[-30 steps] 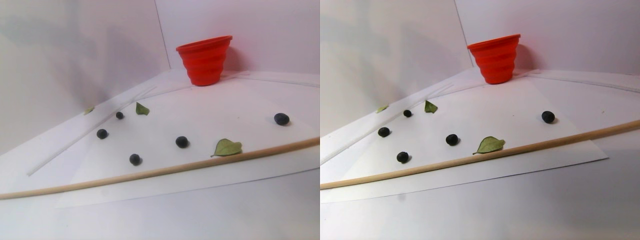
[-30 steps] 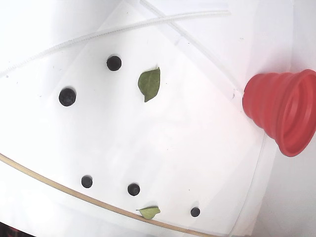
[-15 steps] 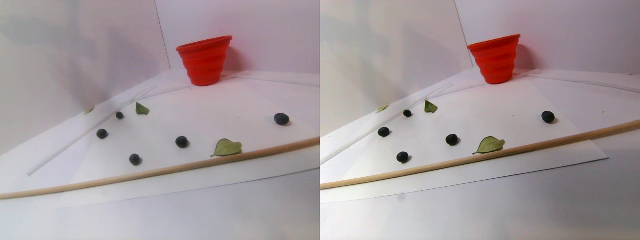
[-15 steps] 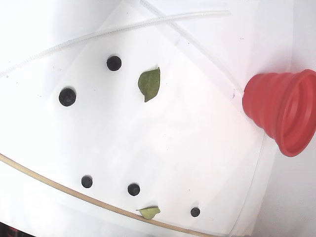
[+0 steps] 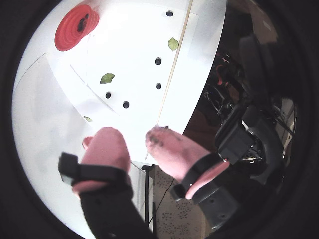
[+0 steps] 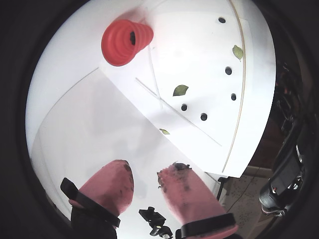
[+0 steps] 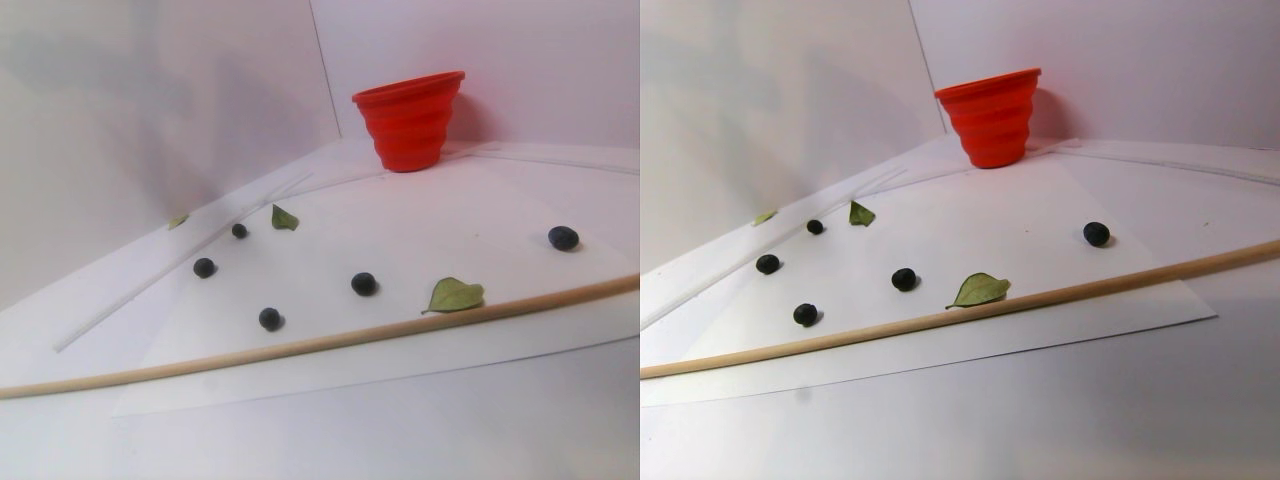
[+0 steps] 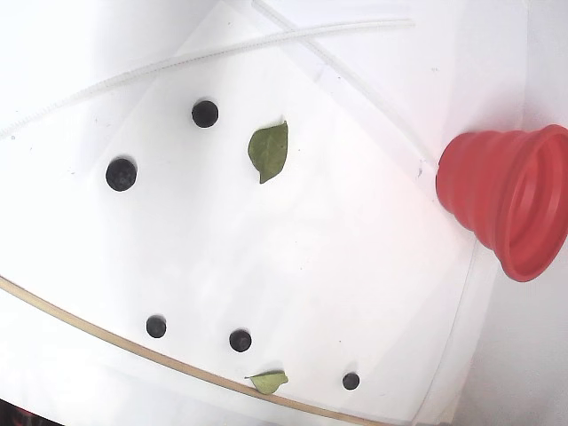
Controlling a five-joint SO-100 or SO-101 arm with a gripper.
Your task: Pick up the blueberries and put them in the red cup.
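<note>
The gripper [image 5: 133,137] is hovering high above everything, its pink fingers [image 6: 113,185] spread and holding nothing. Nothing has shifted over the last second, so picking is not underway. Five blueberries [image 8: 121,174] are lying scattered on the white sheet [image 8: 355,266]; beyond, the red cup [image 8: 510,200] is standing by the white wall [image 7: 150,100], dark specks inside.

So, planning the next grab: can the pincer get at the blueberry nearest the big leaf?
Probably yes. The pincer is open, empty and high above the sheet; nothing stands over that blueberry, and the leaf lies apart.
</note>
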